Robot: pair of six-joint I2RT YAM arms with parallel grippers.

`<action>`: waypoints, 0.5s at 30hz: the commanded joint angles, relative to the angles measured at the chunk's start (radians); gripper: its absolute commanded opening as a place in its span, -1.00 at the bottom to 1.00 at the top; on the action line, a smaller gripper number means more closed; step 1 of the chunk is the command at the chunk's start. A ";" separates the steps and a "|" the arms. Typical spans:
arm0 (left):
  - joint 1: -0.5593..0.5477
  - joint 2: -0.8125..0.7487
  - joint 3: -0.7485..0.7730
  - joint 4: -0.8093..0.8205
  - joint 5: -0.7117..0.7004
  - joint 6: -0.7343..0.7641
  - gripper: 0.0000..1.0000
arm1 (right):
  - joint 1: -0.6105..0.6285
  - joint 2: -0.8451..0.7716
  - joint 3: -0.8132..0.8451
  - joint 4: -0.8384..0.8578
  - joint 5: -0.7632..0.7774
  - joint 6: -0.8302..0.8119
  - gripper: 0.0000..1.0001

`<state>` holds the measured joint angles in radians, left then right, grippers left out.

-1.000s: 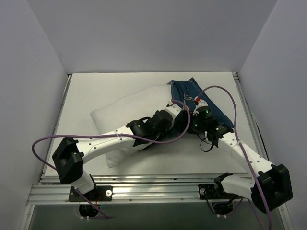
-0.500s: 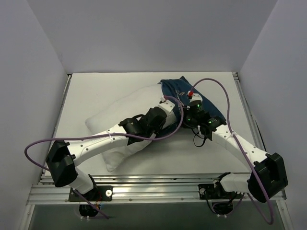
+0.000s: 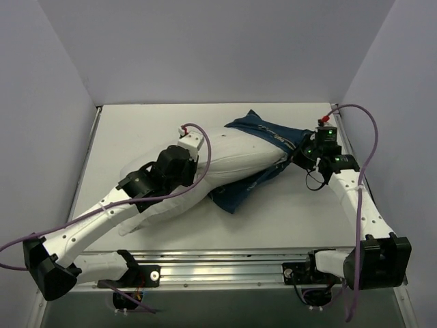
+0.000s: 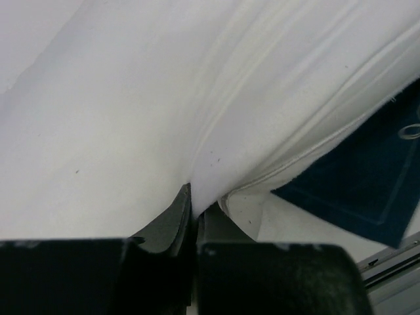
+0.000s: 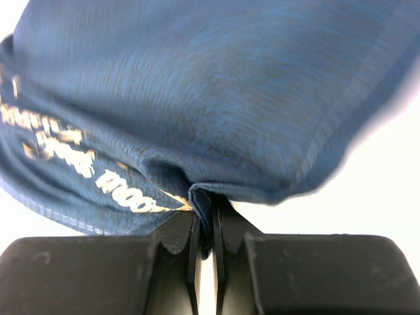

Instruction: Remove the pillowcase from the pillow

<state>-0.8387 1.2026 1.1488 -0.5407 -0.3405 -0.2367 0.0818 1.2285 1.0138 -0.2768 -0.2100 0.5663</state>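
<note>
Pillow (image 3: 232, 156) lies long between my hands. Left hand (image 4: 194, 200) pinches it tight, right hand (image 5: 205, 210) pinches pillowcase (image 5: 197, 98) tight. I'd pull apart.

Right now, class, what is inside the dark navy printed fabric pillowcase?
Only one end of the plump white pillow sits inside; the dark navy pillowcase hides how deep it goes.

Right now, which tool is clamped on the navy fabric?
The right tool, shut on a fold of the navy pillowcase; the left tool pinches the white pillow instead.
</note>
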 commanded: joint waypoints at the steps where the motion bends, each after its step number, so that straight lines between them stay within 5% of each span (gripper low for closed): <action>1: 0.095 -0.129 -0.024 -0.288 -0.154 0.008 -0.95 | -0.189 -0.063 0.046 0.013 0.242 0.060 -1.00; 15: 0.193 -0.101 -0.029 -0.294 -0.118 -0.055 -0.95 | -0.257 0.046 0.213 0.025 0.184 0.110 -1.00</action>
<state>-0.6987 1.0798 1.0779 -0.8196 -0.3744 -0.2783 -0.1646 1.2564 1.1278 -0.3096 -0.1093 0.6563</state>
